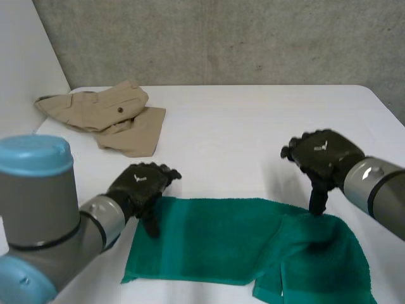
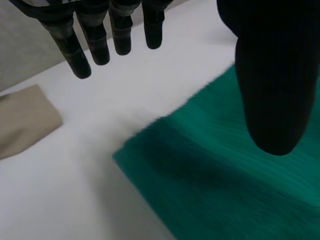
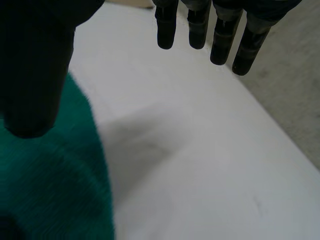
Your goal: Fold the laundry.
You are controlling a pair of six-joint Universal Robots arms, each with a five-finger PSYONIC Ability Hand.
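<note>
A green towel point(image 1: 221, 240) lies flat near the table's front edge, its right part bunched and doubled over. My left hand point(image 1: 140, 183) hovers at the towel's far left corner, open, fingers straight over bare table and thumb above the cloth. In the left wrist view the left hand point(image 2: 272, 75) holds nothing, and the towel's corner point(image 2: 240, 185) lies under its thumb. My right hand point(image 1: 323, 155) is open at the towel's far right edge, thumb pointing down to the cloth. In the right wrist view the right hand point(image 3: 35, 65) has its thumb over the towel point(image 3: 45, 185).
A beige garment point(image 1: 111, 114) lies crumpled at the table's far left; its edge point(image 2: 22, 120) lies beyond my left hand's fingertips. The white table point(image 1: 253, 126) stretches bare between the garment and the towel. A grey wall stands behind.
</note>
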